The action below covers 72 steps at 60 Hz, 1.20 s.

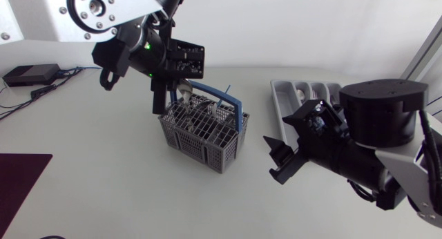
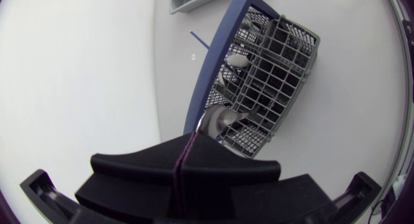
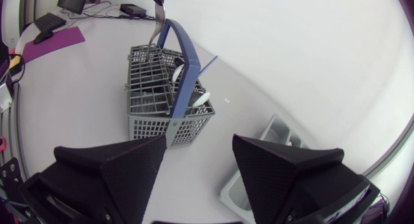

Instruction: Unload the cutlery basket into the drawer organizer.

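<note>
The grey cutlery basket (image 1: pixel 204 132) with its blue handle (image 1: pixel 235 104) stands mid-table and holds several pieces. My left gripper (image 1: pixel 173 92) hangs over its far left corner. In the left wrist view the gripper (image 2: pixel 191 136) is shut on a metal spoon (image 2: pixel 217 120), whose bowl shows just past the fingertips above the basket (image 2: pixel 272 75). The right wrist view shows the spoon's handle (image 3: pixel 154 26) rising out of the basket (image 3: pixel 155 94). My right gripper (image 1: pixel 276 159) (image 3: pixel 197 149) stands open with nothing in it, to the right of the basket. Behind it lies the grey drawer organizer (image 1: pixel 304 94) (image 3: pixel 275 130).
A black box (image 1: pixel 31 74) with cables sits at the far left edge. A dark purple mat (image 1: pixel 21 177) lies at the front left. White-tipped pieces (image 3: pixel 200 98) stick up in the basket by the handle.
</note>
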Tool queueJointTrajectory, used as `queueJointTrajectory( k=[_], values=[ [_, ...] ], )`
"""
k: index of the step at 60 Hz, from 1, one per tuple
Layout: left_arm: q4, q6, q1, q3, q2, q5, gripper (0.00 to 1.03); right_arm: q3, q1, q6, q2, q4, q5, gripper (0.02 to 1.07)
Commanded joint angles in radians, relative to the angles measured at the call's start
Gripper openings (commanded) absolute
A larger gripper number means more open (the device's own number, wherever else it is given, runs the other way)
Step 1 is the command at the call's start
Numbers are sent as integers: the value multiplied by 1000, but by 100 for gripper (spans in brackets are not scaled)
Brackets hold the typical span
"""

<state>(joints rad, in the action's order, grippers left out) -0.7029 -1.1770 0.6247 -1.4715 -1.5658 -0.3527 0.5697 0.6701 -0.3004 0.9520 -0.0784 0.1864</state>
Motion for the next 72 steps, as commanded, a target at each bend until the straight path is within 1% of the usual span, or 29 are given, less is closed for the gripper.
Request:
queueJointTrajectory(
  k=[1,3,7,13,15,18,21,23,33,36,37,41,47,53,59,72],
  values=[
    [-9,80,20,-19,23,-62,6,-1,9,-23,10,3,12,77],
    [-32,117,38,-24,21,-89,6,2,9,-23,16,3,13,77],
    [-38,160,53,-24,18,-127,6,7,16,-23,22,3,18,77],
    [-63,267,89,-30,18,-206,6,12,34,-23,31,3,36,77],
    [-66,290,93,-35,18,-215,6,12,39,-23,34,3,44,77],
    [-78,382,107,-24,21,-261,6,15,39,-23,37,0,47,77],
    [-86,422,119,-10,29,-272,6,15,39,-23,39,-3,48,77],
    [-86,451,125,-1,30,-296,6,15,39,-23,41,-4,48,77],
    [-76,557,127,40,30,-298,6,16,43,-23,51,-6,54,77],
    [-81,585,127,42,33,-310,6,13,45,-23,51,-8,56,77],
    [-87,606,129,40,38,-327,6,13,45,-23,51,-8,56,77],
    [-99,622,130,31,49,-344,7,10,46,-23,54,-6,56,77],
    [-167,668,130,-24,58,-365,7,16,49,-25,64,-6,56,77],
    [-224,715,132,-75,70,-368,7,22,52,-25,73,-6,58,77],
    [-250,744,132,-92,72,-368,7,24,57,-25,76,-6,62,77],
    [-256,777,129,-161,87,-378,7,32,59,-25,83,-6,64,77]
  ],
)
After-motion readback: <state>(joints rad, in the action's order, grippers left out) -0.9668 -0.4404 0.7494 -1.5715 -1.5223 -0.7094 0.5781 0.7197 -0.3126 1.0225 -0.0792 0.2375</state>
